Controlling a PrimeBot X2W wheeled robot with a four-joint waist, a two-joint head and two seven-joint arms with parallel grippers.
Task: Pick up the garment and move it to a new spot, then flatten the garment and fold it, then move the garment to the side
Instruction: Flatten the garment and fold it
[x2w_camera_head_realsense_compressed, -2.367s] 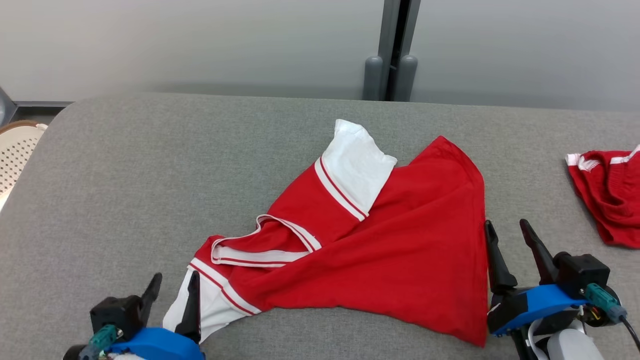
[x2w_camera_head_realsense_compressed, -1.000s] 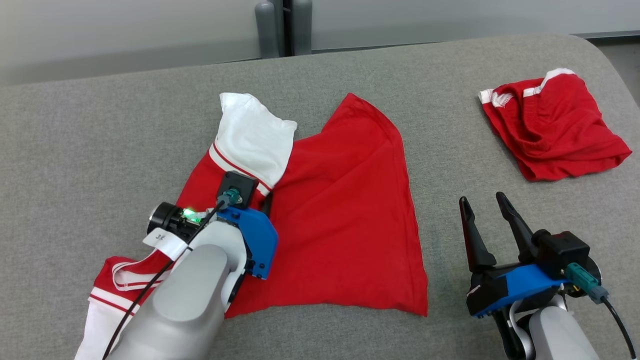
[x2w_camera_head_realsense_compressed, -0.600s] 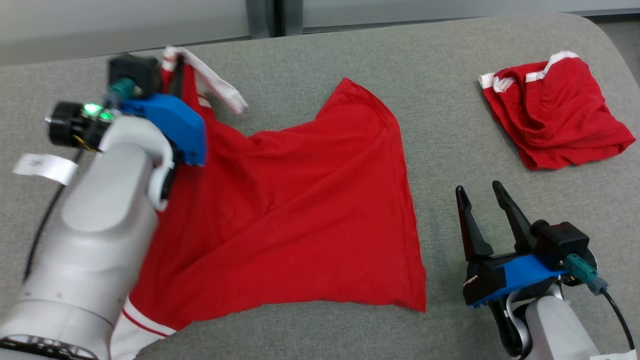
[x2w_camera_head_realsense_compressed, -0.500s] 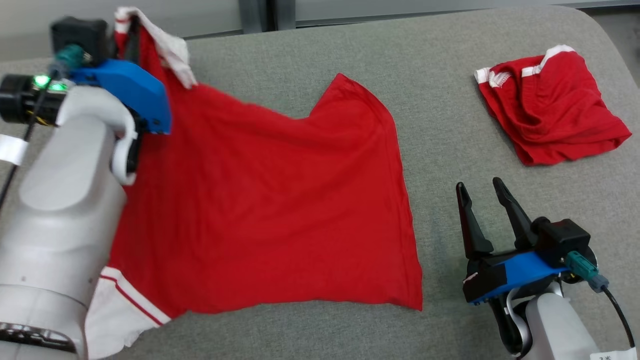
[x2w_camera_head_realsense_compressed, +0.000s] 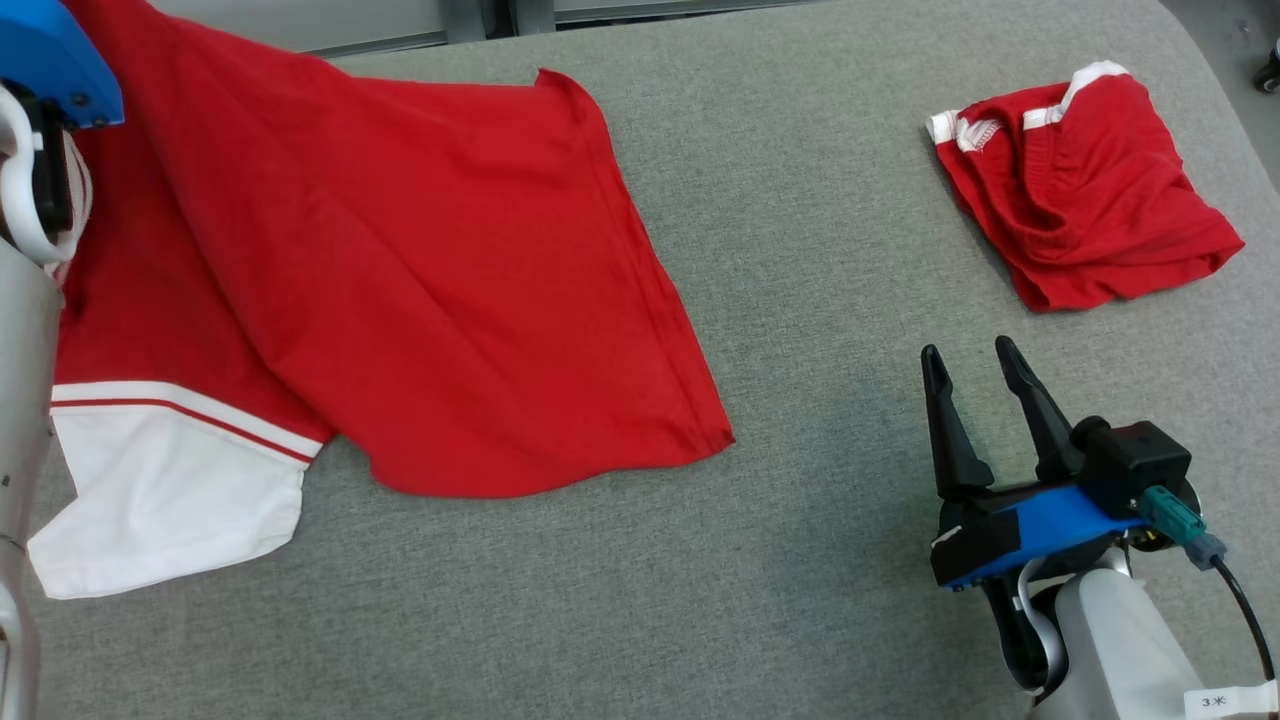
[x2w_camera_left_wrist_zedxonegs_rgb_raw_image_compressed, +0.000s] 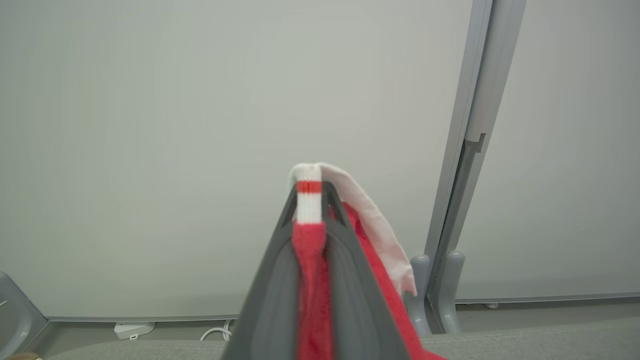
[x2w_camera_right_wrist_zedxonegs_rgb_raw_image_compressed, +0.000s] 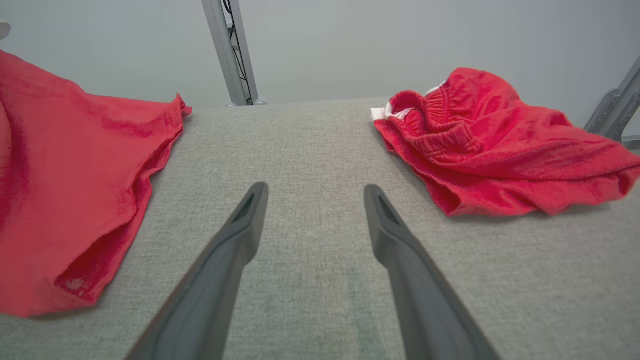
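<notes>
Garment (x2w_camera_head_realsense_compressed: 420, 270), a red shirt with a white sleeve (x2w_camera_head_realsense_compressed: 170, 490), hangs from the left hand (x2w_camera_left_wrist_zedxonegs_rgb_raw_image_compressed: 310, 197) up at 10–11 o'clock in the head view. Its lower half drapes on the grey worktop (x2w_camera_head_realsense_compressed: 800, 580) down to about 8 o'clock. Left hand is clamped on the red-and-white striped trim. Right hand (x2w_camera_head_realsense_compressed: 968, 347) sits at 4–5 o'clock, spread wide, nothing in it.

Step, I'd say: pick-up-and-relocate, mid-carry, with no flattening or folding yet. Next move calls for laying it on bare worktop without bunching, then the right hand taking a hem to pull it flat.

Second red garment (x2w_camera_head_realsense_compressed: 1085, 200) lies crumpled at 1–2 o'clock, well apart.

Writing: nothing readable on the shirt. White tag (x2w_camera_head_realsense_compressed: 1228, 700) on the right arm reads "3" plus a mark I can't make out.
</notes>
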